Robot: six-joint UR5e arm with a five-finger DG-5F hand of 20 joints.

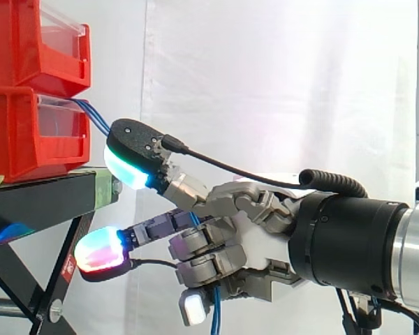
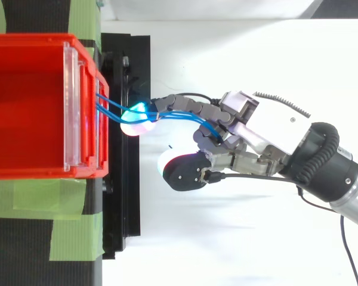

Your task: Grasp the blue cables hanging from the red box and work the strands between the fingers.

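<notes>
At the front lip of the red box (image 1: 28,139) the blue cables (image 2: 179,115) come out side by side. They run away from the box into the hand (image 1: 258,223), then trail down out of it to well below the level of the box.

You have the hand closed on them. The curled fingers on the side far from the box wrap the strands. Two straighter fingers reach back toward the box: one glowing pad (image 1: 129,171) sits close to the box front, where the cables pass behind it, and another (image 1: 98,251) hangs lower than the box.

Expect the cables to be thin, light and limp, and their smooth jackets will probably slide through the pads. They look anchored inside the box, so a hard pull would likely load the box rather than free any slack. Take hold on the free span between the box front and the curled fingers, not at the exit point, and roll the strands gently so they separate instead of bunching.

The box sits on a black stand (image 1: 42,195), with a second red bin (image 1: 28,42) stacked on top of it. Green tape (image 2: 42,199) lies on the stand beside the box. A white curtain (image 1: 279,84) hangs beyond it. On the side away from the box you have open space to draw the hand back, but the stand's edge sits just under the box front, so keep the lower pad off it.
</notes>
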